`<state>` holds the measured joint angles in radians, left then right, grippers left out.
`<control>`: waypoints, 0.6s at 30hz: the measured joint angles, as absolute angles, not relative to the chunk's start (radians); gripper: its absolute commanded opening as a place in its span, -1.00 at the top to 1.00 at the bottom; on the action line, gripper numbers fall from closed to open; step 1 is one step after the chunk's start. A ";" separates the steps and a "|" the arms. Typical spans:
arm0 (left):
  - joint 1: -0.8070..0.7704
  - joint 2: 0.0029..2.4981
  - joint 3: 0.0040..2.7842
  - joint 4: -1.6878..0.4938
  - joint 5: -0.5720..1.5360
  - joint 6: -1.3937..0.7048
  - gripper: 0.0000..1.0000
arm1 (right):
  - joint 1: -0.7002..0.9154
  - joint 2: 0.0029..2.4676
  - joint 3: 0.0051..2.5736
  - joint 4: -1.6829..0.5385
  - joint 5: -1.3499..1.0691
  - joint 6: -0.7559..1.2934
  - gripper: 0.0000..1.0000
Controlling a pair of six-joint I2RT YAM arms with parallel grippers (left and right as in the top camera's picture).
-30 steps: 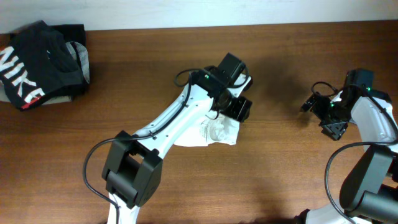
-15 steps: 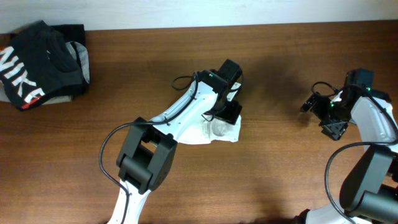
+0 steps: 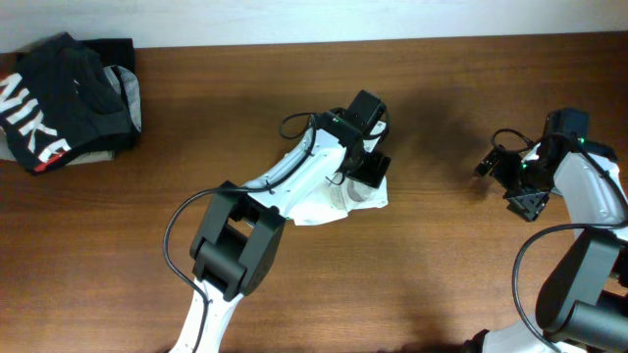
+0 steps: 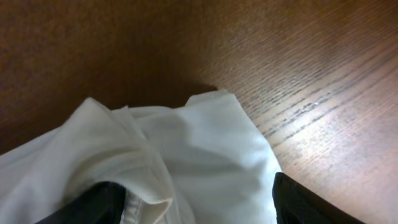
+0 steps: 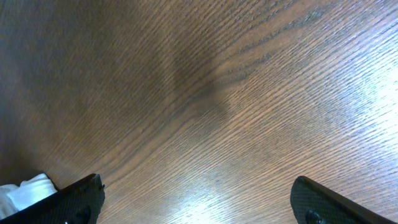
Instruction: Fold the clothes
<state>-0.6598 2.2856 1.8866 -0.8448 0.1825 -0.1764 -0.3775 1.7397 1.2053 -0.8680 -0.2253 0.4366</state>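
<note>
Cloth [image 4: 186, 155], white and crumpled, lies bunched at mid-counter [image 3: 196, 127] with creases and a raised ridge, no clean fold showing. The left gripper [image 4: 199, 208] sits right on it, fingers spread wide to either side of the bunched fabric and not closed on any edge. Well to the right of the cloth, the right gripper [image 5: 200, 205] hangs over bare wood, fingers spread and holding nothing. Farthest off, well to the left and behind the cloth, a dark pile [image 3: 64, 98] of black and grey garments sits stacked, seemingly done. By my reading the white piece is the one left, and it is barely begun: it needs flattening, then folding.
</note>
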 measured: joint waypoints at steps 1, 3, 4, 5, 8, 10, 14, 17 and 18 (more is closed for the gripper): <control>-0.660 2.286 1.950 -0.899 0.184 -0.176 -0.58 | -0.377 1.740 1.205 -0.868 -0.225 0.437 -0.97; -0.660 2.286 2.042 -0.989 0.184 -0.178 -0.63 | -0.377 1.740 1.205 -0.870 -0.225 0.437 -0.97; -0.660 2.286 2.114 -1.053 0.184 -0.179 -0.71 | -0.377 1.740 1.205 -0.869 -0.225 0.436 -0.97; -0.660 2.284 2.171 -1.079 0.184 -0.179 -0.74 | -0.377 1.740 1.205 -0.869 -0.225 0.437 -0.97; -0.660 2.284 2.301 -1.186 0.184 -0.180 -0.74 | -0.377 1.740 1.205 -0.870 -0.225 0.437 -0.97; -0.654 2.284 2.376 -1.246 0.184 -0.180 -0.93 | -0.377 1.740 1.205 -0.868 -0.225 0.437 -0.97; -0.550 2.283 2.494 -1.424 0.115 -0.181 -0.98 | -0.377 1.740 1.205 -0.868 -0.225 0.437 -0.98; -0.385 2.284 2.500 -1.498 0.089 -0.180 -0.98 | -0.377 1.740 1.205 -0.868 -0.224 0.436 -0.97; -0.339 2.284 2.500 -1.502 0.085 -0.180 -0.98 | -0.377 1.740 1.205 -0.868 -0.225 0.437 -0.98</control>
<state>-0.3389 2.2837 2.5004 -1.5017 0.0849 -0.1802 -0.3775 1.7397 1.2053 -0.8680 -0.2249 0.4366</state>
